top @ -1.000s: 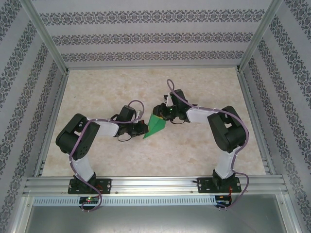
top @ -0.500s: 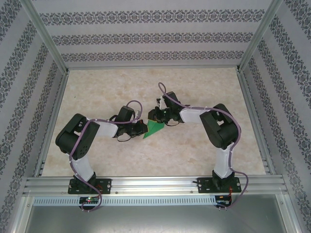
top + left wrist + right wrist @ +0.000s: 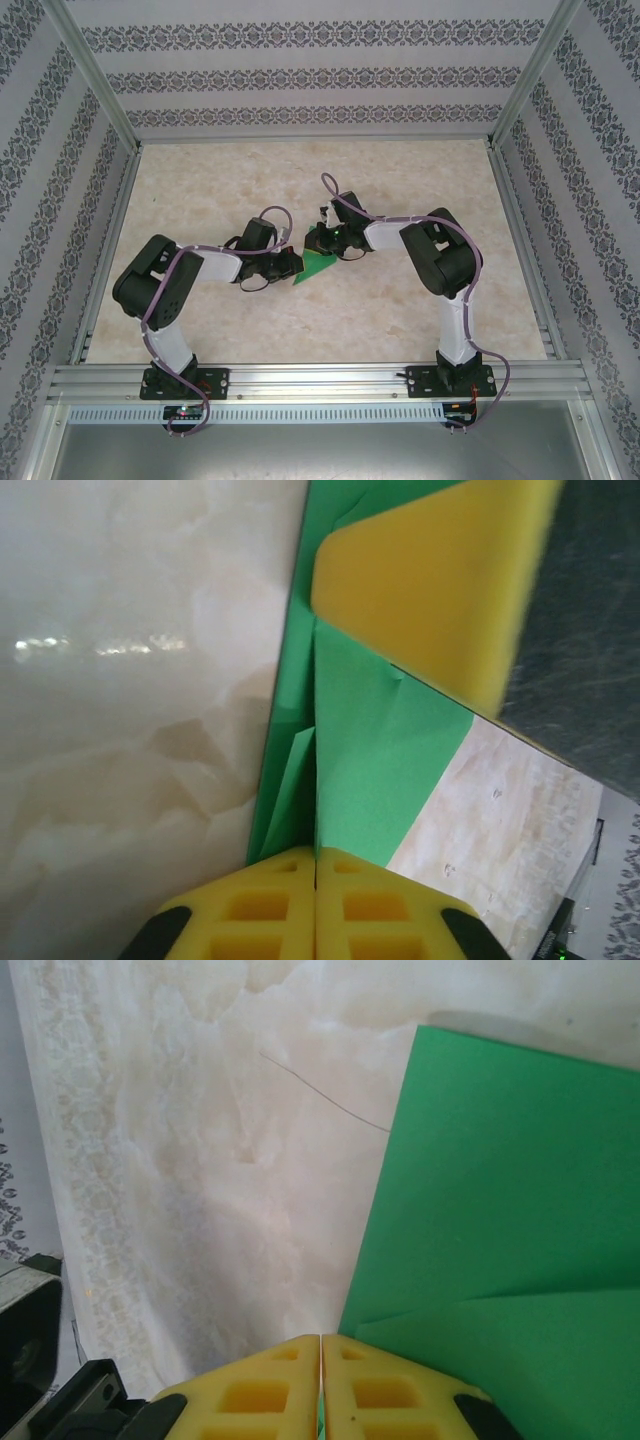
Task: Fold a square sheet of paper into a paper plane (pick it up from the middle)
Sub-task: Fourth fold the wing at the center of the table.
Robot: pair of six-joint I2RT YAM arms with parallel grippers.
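Patterned wall panels (image 3: 320,75) are enclosing the pale marbled bench (image 3: 200,180), and an aluminium rail (image 3: 320,380) is running along its near edge, carrying both bases. The left arm (image 3: 165,290) and the right arm (image 3: 440,260) are bending inward and meeting around the middle of the bench. In the overhead view, the left gripper (image 3: 292,263) is sitting at the near-left edge of the green sheet of paper (image 3: 320,266), which is lying flat there as a folded, pointed shape. The right gripper (image 3: 318,240) is covering its far side, so that part of the outline is being hidden. In the left wrist view, the left gripper (image 3: 315,858) is showing its yellow fingers pressed together, and a crease of the sheet of paper (image 3: 370,770) is running straight into the seam, so it is pinching the paper. A broad yellow finger (image 3: 430,580) of the other gripper is lying over the far end of that crease. In the right wrist view, the right gripper (image 3: 321,1345) is closed down to a hairline gap. The sheet of paper (image 3: 510,1180) is showing overlapping layers and passing under one fingertip; whether it is being clamped is hard to make out. A thin dark line (image 3: 325,1100) is crossing the bench beside the paper.
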